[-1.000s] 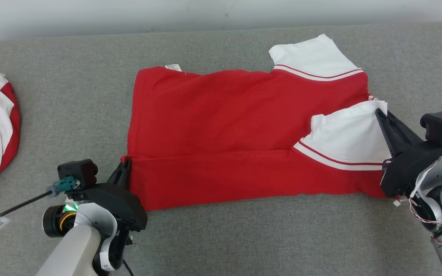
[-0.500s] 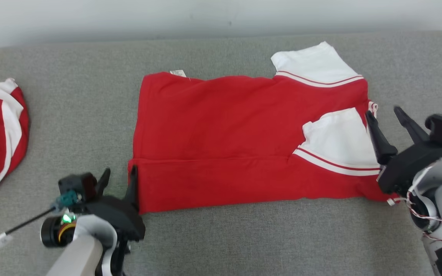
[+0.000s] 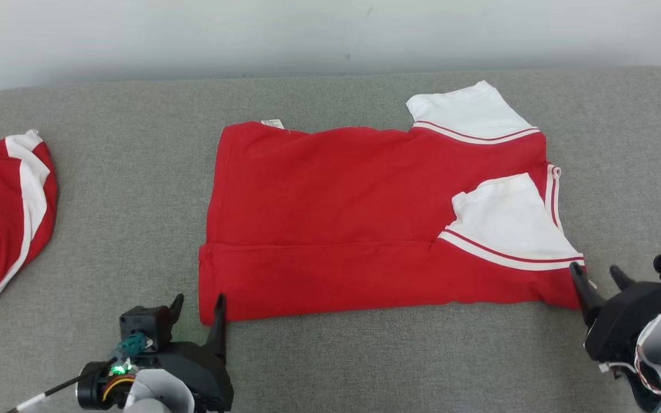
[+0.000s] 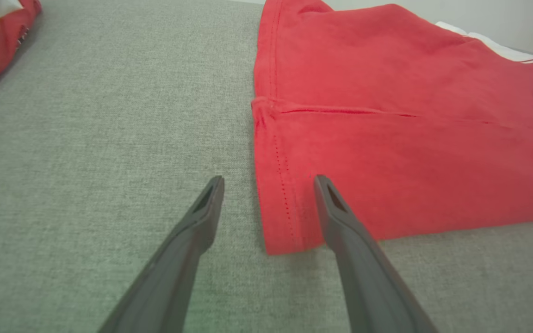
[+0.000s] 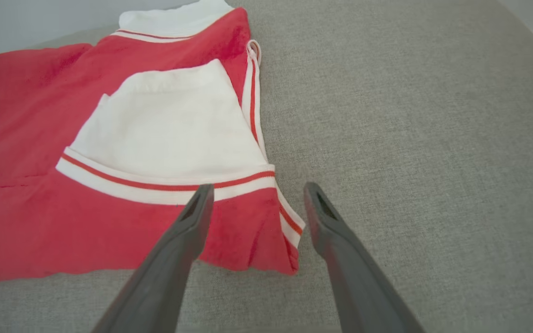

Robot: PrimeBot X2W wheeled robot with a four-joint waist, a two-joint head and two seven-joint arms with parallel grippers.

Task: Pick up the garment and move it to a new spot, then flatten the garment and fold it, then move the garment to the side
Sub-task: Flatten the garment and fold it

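The garment [image 3: 365,212] is a red shirt with white sleeves, lying flat on the grey cushion with its near long edge folded over onto the body. My left gripper [image 3: 198,301] is open just off the garment's near left corner [image 4: 285,226], which lies between its fingers and a little beyond them, untouched. At the near right corner [image 5: 266,245] my right gripper [image 3: 597,275] is open too, with nothing held. One white sleeve [image 5: 169,125] lies folded over the red body.
A second red and white garment [image 3: 3,218] lies bunched at the left edge of the grey cushion [image 3: 107,172]. A pale wall [image 3: 307,34] runs behind the cushion. Bare grey fabric lies in front of the shirt and to its right [image 5: 410,115].
Both grippers opened, let go of the folded edge and drew back toward me off the garment's corners. The sleeve settled flat. The head camera has tilted, shifting the whole picture down.
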